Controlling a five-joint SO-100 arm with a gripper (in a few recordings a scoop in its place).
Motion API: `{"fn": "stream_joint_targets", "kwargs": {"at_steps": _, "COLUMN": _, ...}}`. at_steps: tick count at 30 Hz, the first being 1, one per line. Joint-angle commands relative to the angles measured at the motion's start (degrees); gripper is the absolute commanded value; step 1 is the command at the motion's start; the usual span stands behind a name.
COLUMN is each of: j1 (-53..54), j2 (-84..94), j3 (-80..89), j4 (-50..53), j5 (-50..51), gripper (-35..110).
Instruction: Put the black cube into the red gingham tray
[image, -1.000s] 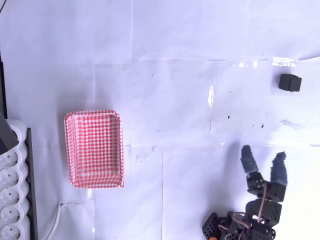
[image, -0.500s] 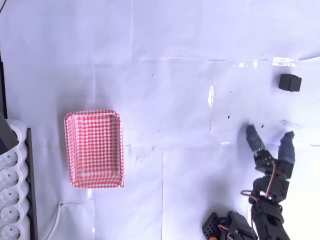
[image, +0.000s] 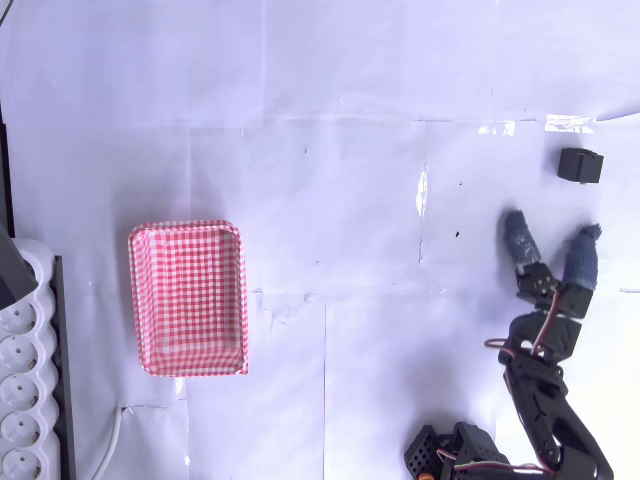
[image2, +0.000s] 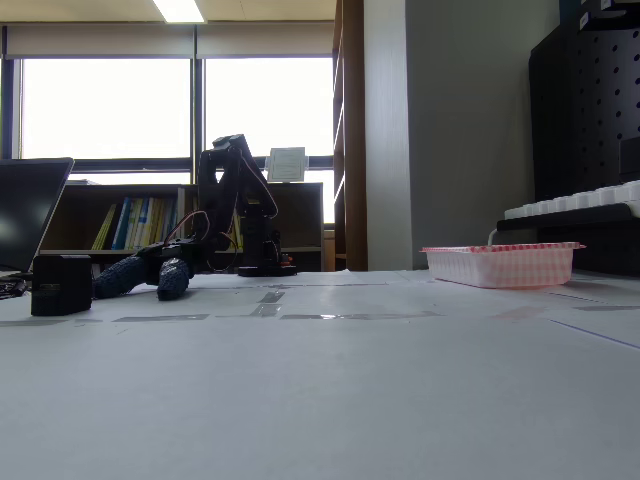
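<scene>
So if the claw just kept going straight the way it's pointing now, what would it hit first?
Most likely the black cube. In the overhead view the open claw points up the picture, and the cube sits just ahead, slightly right of its centre line, with bare table between them. Height is hard to judge, though the fixed view shows the claw low.

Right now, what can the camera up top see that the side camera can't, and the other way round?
The overhead view alone shows the inside of the tray, with nothing in it, and the wide stretch of table between the tray and the cube. The fixed view alone shows the windows, a bookshelf and a laptop behind the table. Both show the cube on the table, the open gripper close to it but apart, and the tray far off.
</scene>
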Motion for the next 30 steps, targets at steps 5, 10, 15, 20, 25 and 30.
{"fn": "stream_joint_targets", "kwargs": {"at_steps": 5, "j1": -1.5, "j2": 4.6, "j3": 12.7, "j4": 3.4, "j5": -3.0, "gripper": 43}}
{"fn": "stream_joint_targets", "kwargs": {"at_steps": 10, "j1": -1.4, "j2": 7.0, "j3": 18.6, "j4": 6.9, "j5": -3.0, "gripper": 43}}
{"fn": "stream_joint_targets", "kwargs": {"at_steps": 15, "j1": -1.1, "j2": 9.5, "j3": 24.2, "j4": 9.4, "j5": -2.9, "gripper": 49}}
{"fn": "stream_joint_targets", "kwargs": {"at_steps": 20, "j1": -1.0, "j2": 11.2, "j3": 27.0, "j4": 9.6, "j5": -2.7, "gripper": 49}}
{"fn": "stream_joint_targets", "kwargs": {"at_steps": 25, "j1": -1.1, "j2": 13.3, "j3": 30.2, "j4": 9.6, "j5": -2.3, "gripper": 51}}
{"fn": "stream_joint_targets", "kwargs": {"at_steps": 30, "j1": -1.3, "j2": 16.4, "j3": 35.4, "j4": 10.5, "j5": -2.5, "gripper": 51}}
